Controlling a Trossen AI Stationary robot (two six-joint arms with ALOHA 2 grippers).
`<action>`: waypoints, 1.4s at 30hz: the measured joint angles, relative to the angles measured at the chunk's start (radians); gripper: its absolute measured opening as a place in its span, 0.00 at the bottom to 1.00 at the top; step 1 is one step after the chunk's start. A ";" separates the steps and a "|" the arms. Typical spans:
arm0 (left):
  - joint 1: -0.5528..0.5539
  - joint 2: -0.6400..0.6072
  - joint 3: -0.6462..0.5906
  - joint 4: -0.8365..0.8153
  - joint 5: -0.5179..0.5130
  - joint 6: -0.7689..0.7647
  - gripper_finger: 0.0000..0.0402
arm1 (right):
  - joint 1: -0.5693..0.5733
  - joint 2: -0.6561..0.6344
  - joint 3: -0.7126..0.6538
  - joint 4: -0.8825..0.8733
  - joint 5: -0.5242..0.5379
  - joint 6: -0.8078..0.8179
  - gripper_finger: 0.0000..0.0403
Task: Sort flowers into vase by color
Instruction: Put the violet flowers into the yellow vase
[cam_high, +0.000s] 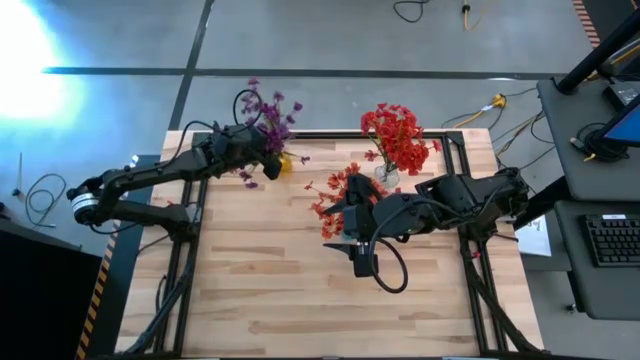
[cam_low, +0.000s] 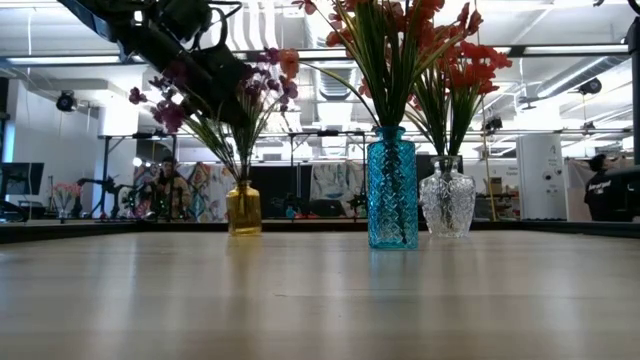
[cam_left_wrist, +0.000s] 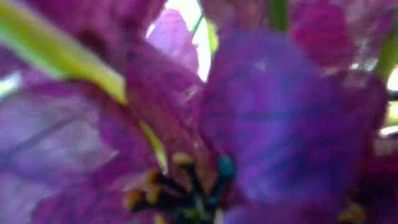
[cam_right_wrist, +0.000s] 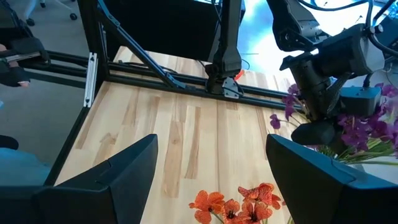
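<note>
The left gripper is at the far left part of the table, right in the purple flowers that stand in the small yellow vase. In the low view the arm comes down from above into this bunch, and the blossoms are on both sides of it. The left wrist view shows only purple petals and a piece of green stem very close to the camera, so I cannot tell if the fingers are open or closed, or if they hold a stem.

The right gripper is near the middle of the table, and its fingers stand wide apart with nothing between them. Just below the gap, the right wrist view shows some red-orange blossoms — they belong to the red flowers in the blue vase. In the high view this bunch is just beside the gripper, on its left and far side.

A second bunch of red flowers stands in the clear glass vase, farther back on the table, behind the right arm. In the low view the three vases stand in a row — the yellow one on the left, the blue one in the middle, and the clear one just beside it on the right.
</note>
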 joint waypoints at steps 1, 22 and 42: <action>0.000 0.000 0.000 0.000 0.000 0.001 0.09 | 0.000 0.000 0.000 0.000 0.000 0.000 0.73; -0.001 -0.051 0.000 0.002 0.083 0.016 0.24 | 0.000 0.000 0.000 0.000 0.000 0.000 0.73; 0.000 -0.070 0.000 -0.020 0.089 0.000 0.50 | 0.000 0.000 0.000 -0.001 0.000 0.000 0.73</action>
